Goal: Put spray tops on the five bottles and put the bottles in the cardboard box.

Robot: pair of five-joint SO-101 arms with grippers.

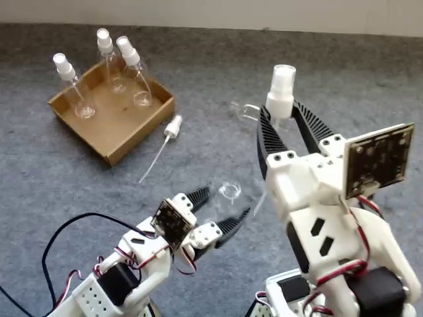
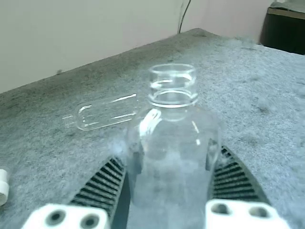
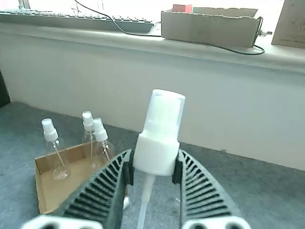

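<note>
My left gripper (image 1: 223,203) (image 2: 169,176) is shut on an open clear bottle (image 1: 229,191) (image 2: 171,138), which stands upright with no top. Further right and higher, my right gripper (image 1: 281,109) (image 3: 155,160) is shut on a white spray top (image 1: 281,86) (image 3: 159,136), its tube hanging down. A second open bottle (image 1: 244,111) (image 2: 102,112) lies on its side on the grey carpet just beyond the right gripper. A loose spray top (image 1: 173,129) lies beside the cardboard box (image 1: 112,142) (image 3: 45,188). Three capped bottles (image 1: 109,63) (image 3: 90,138) stand in the box.
The grey carpet (image 1: 211,72) covers the whole table. A black cable (image 1: 66,231) runs by the left arm's base. A pale wall rises behind the box in the right wrist view.
</note>
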